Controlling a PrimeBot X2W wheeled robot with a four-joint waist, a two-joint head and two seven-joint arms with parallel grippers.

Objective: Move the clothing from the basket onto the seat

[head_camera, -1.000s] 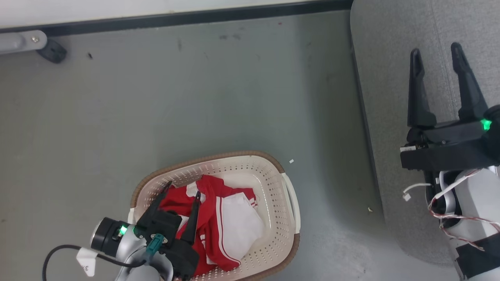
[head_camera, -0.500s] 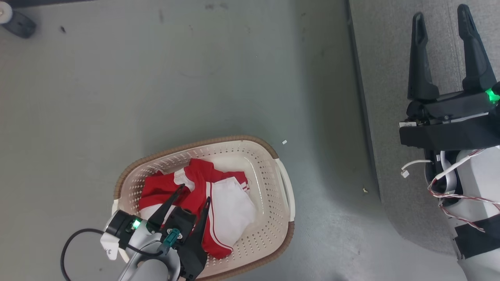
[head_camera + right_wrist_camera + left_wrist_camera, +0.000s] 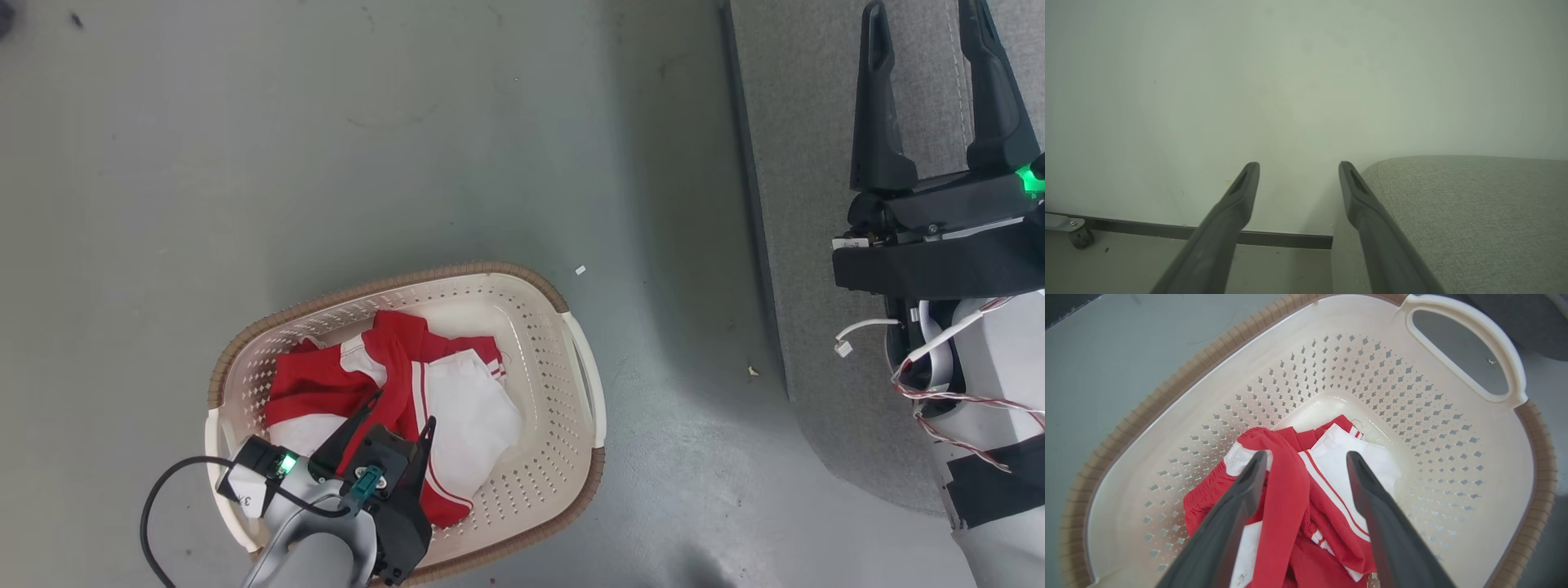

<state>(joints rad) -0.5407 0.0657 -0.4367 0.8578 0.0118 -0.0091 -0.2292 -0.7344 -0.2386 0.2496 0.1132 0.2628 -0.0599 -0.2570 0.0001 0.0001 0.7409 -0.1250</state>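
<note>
Head view: clothing [image 3: 326, 384] lies wholly in the basket [image 3: 384, 283]. The seat [image 3: 808, 245], right of the basket, is bare, so the whole transfer remains. Left gripper [image 3: 404, 408] is over the basket's near end, spread wide and empty. Right gripper [image 3: 922, 12] is well right of the basket, wide and empty.

Left wrist view: adds detail. The fingers straddle a red fold; contact unclear. The basket floor beyond the pile is bare.

Right wrist view: adds the seat corner against a pale wall [image 3: 1290, 81].

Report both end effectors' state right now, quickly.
Left end effector: open, over the red clothing in the basket, gripping nothing.
Right end effector: open, empty, beside the seat.
</note>
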